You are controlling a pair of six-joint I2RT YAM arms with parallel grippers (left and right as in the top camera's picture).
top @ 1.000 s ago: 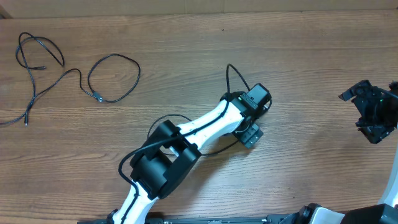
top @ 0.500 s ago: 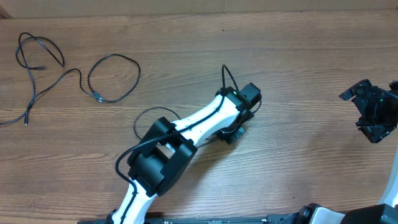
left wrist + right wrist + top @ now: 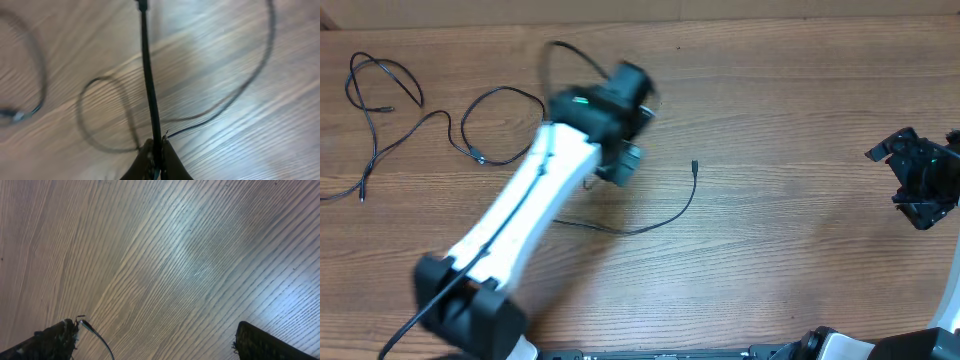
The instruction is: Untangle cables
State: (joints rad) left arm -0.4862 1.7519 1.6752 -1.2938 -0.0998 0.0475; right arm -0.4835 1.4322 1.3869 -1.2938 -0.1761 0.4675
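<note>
Your overhead view is bright and evenly lit from above, and the cables [image 3: 502, 125] throw only faint, soft shadows on the table [image 3: 800, 120]. The left arm [image 3: 535, 200] is smeared by motion blur, worst toward its 12 o'clock end. In your left wrist view the wood grain streaks, the loops lying on it are soft, and only the taut cable [image 3: 149, 90] running to 12 o'clock reads fairly sharp; pale glare sits at 1 o'clock. Your right wrist view is crisp, with a bluish sheen from centre toward 4 o'clock and dark silhouettes in both bottom corners.
</note>
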